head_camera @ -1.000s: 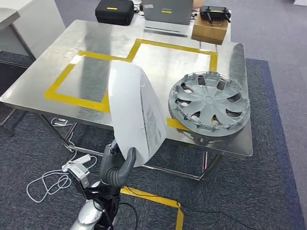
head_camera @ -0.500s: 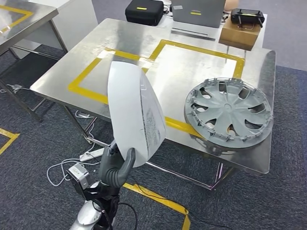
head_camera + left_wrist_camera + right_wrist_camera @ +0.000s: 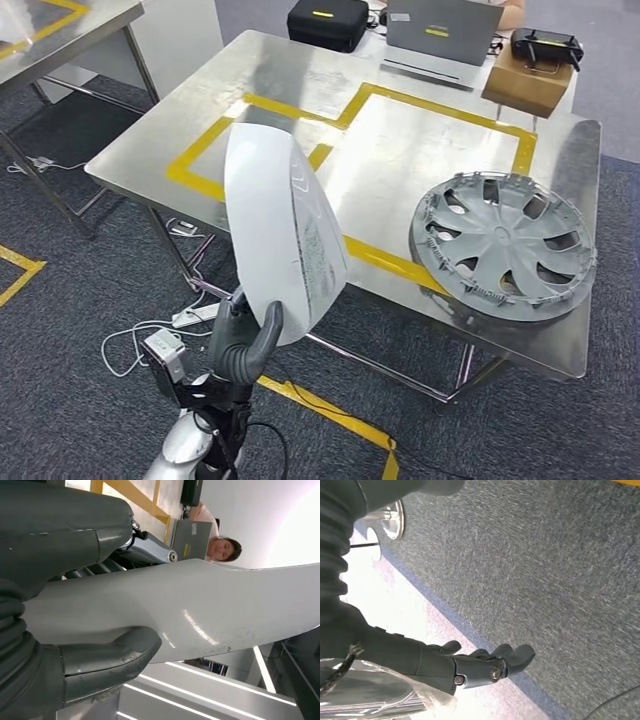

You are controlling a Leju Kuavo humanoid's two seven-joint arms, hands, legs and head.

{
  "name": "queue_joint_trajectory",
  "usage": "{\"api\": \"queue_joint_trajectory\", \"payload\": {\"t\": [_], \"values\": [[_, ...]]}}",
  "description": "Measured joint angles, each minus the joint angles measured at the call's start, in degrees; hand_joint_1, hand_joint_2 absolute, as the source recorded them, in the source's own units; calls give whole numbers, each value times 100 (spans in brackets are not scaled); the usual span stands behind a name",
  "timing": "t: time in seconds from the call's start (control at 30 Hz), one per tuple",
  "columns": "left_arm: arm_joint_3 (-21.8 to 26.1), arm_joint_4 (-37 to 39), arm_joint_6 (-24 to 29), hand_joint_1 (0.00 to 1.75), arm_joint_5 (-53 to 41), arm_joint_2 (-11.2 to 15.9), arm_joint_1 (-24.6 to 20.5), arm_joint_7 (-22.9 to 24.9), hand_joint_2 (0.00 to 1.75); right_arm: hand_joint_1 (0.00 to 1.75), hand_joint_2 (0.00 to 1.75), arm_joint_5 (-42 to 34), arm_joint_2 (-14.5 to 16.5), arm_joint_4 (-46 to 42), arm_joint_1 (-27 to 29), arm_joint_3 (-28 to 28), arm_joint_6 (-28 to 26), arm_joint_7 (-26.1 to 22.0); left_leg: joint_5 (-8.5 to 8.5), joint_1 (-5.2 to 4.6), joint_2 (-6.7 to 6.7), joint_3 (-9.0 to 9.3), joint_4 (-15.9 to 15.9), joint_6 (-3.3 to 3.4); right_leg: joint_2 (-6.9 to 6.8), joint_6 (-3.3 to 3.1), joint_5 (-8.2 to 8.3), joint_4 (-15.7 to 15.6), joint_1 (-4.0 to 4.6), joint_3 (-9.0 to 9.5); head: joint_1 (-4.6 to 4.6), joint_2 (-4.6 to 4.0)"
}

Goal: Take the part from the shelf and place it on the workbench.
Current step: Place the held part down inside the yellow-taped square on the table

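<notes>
Between frames our camera swung, so the workbench (image 3: 226, 90) shifted rightward in view; the white part (image 3: 279, 235) kept its place in our left hand (image 3: 240, 345). We gripped the part's lower edge between thumb and fingers, upright, short of the workbench's near edge. A grey hubcap (image 3: 502, 245) lay on the bench's right end. Our right hand (image 3: 478, 665) hung empty over carpet, fingers apart.
</notes>
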Motion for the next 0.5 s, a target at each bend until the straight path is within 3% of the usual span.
{"api": "queue_joint_trajectory", "payload": {"t": [0.07, 0.1, 0.13, 0.2, 0.27, 0.4, 0.43, 0.5], "values": [[-9, 4, -59, 175, 49, -1, -8, 2, 175, 0, 175, 13, 0, 0, 6, 3, -7, 20, -7, -6, -4, -2, 2, 15, 22, 32, -256, 745, -3, -393, 13, 0], [-11, 7, -122, 175, 59, 1, -10, -12, 175, 0, 175, 28, 0, 0, 10, 4, -2, 31, -12, -8, -11, 3, 4, 17, 23, 43, -238, 895, -5, -490, 12, 0], [-14, 8, -214, 175, 62, 1, -13, -39, 175, 0, 175, 47, 0, -1, 11, 6, 6, 41, -17, -7, -22, 12, 6, 15, 23, 49, -102, 806, -10, -473, 11, 0], [-34, 9, -428, 175, 61, 4, -26, -108, 175, 0, 175, 85, -1, -4, 4, 11, 21, 53, -41, -4, -47, 41, 16, -14, 26, 53, 332, 76, -28, -153, 12, 0], [-69, 9, -577, 175, 56, 11, -46, -158, 175, 0, 175, 112, -2, -5, -11, 20, 37, 55, -66, -24, -63, 35, 51, -67, 49, 28, 544, -558, -32, 168, 15, 0], [-127, 9, -844, 175, -15, 36, -72, -250, 175, 0, 175, 145, -2, -7, -12, 39, 81, 58, -95, -32, -64, -4, 108, -153, 66, -95, 534, -682, -27, 241, 14, 0], [-140, 9, -936, 175, -37, 43, -80, -282, 175, 0, 175, 155, -2, -7, -13, 42, 93, 60, -169, -27, -54, -38, 204, -180, 59, -130, 538, -689, -34, 250, 0, 0], [-162, 9, -1085, 175, -63, 56, -91, -322, 175, 0, 175, 178, -2, -7, -16, 55, 106, 61, -484, -15, -32, -278, 761, -238, 39, -182, 536, -696, -44, 263, -20, 0]]}}
